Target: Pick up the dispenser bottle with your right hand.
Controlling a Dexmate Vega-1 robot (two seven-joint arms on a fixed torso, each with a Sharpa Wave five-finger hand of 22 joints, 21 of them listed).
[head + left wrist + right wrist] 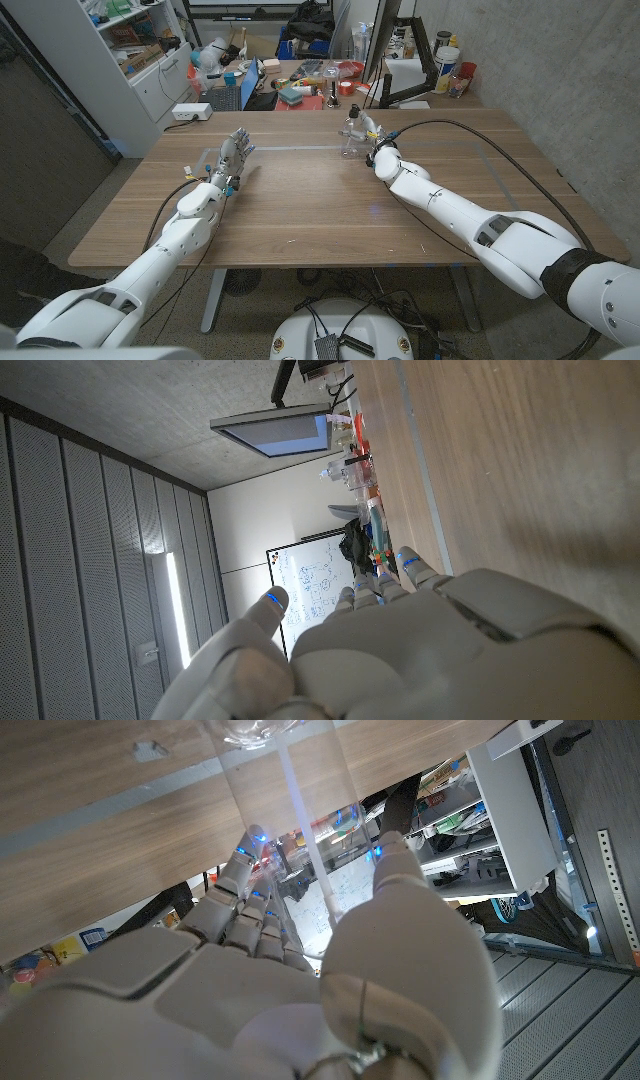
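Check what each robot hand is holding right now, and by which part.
The right robot hand has its fingers around the body of the clear dispenser bottle, which stands on the table; a firm grip can't be confirmed. The left robot hand holds nothing, fingers apart.

One dispenser bottle (pixel 352 135), two hands

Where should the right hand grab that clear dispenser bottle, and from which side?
Grip the dispenser bottle around its straight clear body, below the pump head. It stands upright on the table, so a sideways wrap from the robot's near side suits it. The right hand is already at the body, thumb and fingers either side; whether they have closed on it I cannot tell.
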